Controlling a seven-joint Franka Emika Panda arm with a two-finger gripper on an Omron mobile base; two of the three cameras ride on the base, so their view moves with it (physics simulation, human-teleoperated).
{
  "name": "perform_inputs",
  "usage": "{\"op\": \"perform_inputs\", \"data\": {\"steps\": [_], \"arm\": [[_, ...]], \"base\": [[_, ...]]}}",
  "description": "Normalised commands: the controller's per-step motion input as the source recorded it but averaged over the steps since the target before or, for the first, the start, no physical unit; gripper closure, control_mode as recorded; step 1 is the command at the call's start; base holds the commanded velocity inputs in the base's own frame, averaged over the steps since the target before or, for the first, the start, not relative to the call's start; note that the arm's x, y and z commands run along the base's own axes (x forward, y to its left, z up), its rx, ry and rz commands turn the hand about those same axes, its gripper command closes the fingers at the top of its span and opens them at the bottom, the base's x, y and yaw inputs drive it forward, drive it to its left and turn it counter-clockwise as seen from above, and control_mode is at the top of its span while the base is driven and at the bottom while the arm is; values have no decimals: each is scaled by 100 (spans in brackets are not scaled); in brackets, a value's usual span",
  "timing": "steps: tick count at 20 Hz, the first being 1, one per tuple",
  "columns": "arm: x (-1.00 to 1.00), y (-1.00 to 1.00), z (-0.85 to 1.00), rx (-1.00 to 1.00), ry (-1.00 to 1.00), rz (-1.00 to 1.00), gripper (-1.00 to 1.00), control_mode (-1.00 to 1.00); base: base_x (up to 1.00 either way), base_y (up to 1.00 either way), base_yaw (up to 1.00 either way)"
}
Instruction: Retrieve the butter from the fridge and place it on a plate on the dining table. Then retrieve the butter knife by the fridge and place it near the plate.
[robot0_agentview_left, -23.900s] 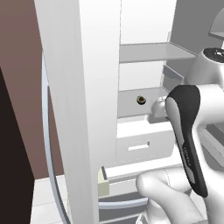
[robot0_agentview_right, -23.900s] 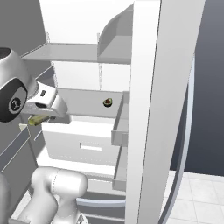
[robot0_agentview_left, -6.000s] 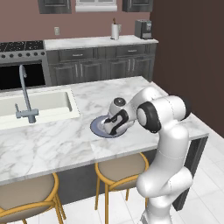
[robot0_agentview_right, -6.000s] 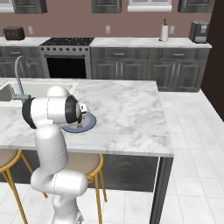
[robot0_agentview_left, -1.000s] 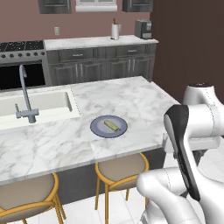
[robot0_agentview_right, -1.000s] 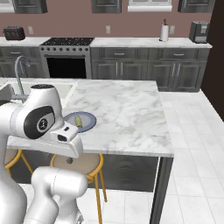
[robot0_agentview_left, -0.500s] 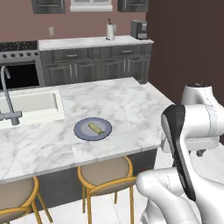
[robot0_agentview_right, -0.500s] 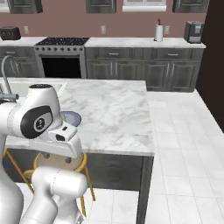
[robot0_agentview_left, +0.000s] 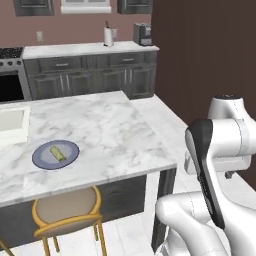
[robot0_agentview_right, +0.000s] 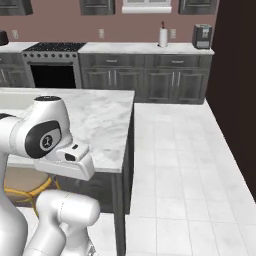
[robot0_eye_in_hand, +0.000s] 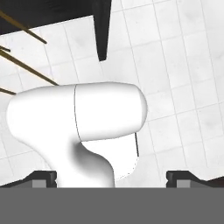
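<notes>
The large white grey-veined marble worktop (robot0_agentview_left: 100, 135) on its dark base stands clear of the grey wall cabinets (robot0_agentview_left: 90, 77). A round brown stool on orange-yellow legs (robot0_agentview_left: 67, 212) tucks under its near edge. Toward the near left edge lies the round bluish-grey plate (robot0_agentview_left: 42, 159), carrying the small pale yellow butter stick (robot0_agentview_left: 57, 153). The end effector (robot0_eye_in_hand: 112, 180) points down at white floor tiles (robot0_eye_in_hand: 175, 65), fingertips spread wide, holding nothing.
</notes>
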Motion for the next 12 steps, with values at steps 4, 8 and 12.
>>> {"op": "perform_inputs", "data": {"steps": [4,8,12], "arm": [[0,0,0,0,0,0,-100,100],[0,0,0,0,0,0,-100,100],[0,0,0,0,0,0,-100,100]], "base": [[-8,-84,0],[-14,-91,0],[-10,-88,0]]}}
